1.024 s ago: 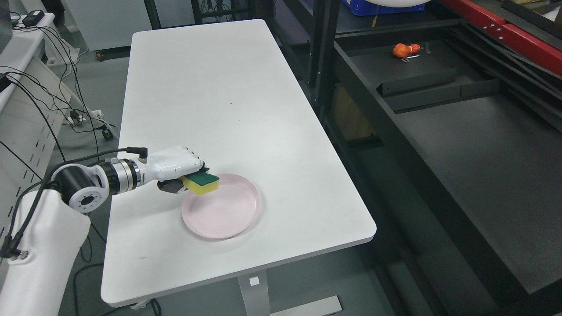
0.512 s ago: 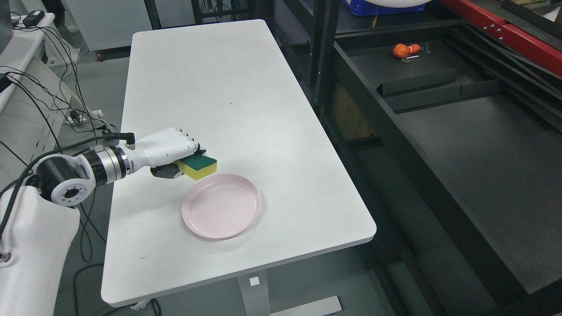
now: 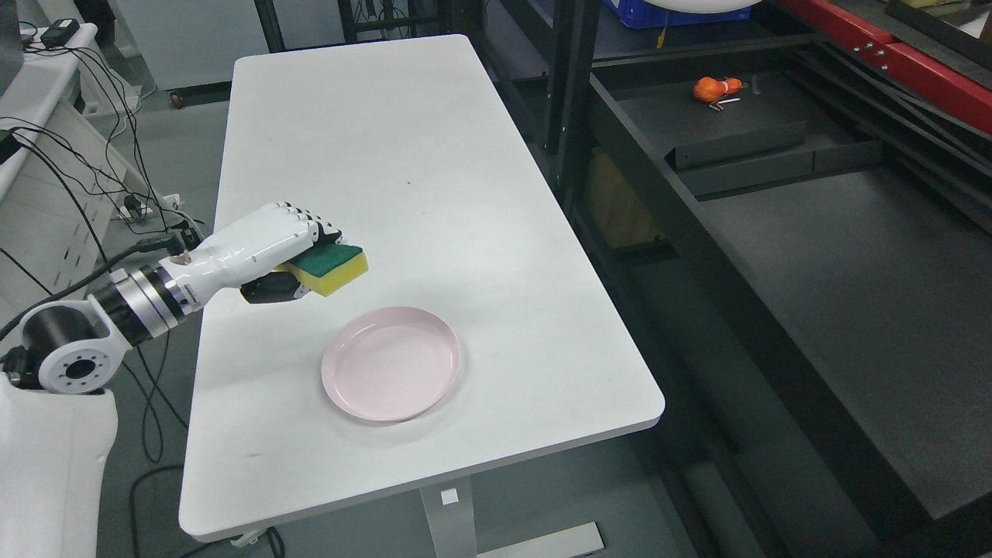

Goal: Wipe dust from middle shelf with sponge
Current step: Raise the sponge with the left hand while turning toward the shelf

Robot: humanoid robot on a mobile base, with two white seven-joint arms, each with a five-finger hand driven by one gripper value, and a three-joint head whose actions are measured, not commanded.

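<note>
The left hand [image 3: 267, 252] pinched the sponge [image 3: 335, 269] by its near end, held above the tabletop [image 3: 372, 139] at ten o'clock from the pink plate [image 3: 391, 373]. The sponge looked light, soft and compressible; gripping its yellow foam sides should leave the green scouring face free.

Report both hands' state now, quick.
Left hand: closed on the sponge, held above the white table, up and left of the pink plate.
Right hand: not in view.
</note>
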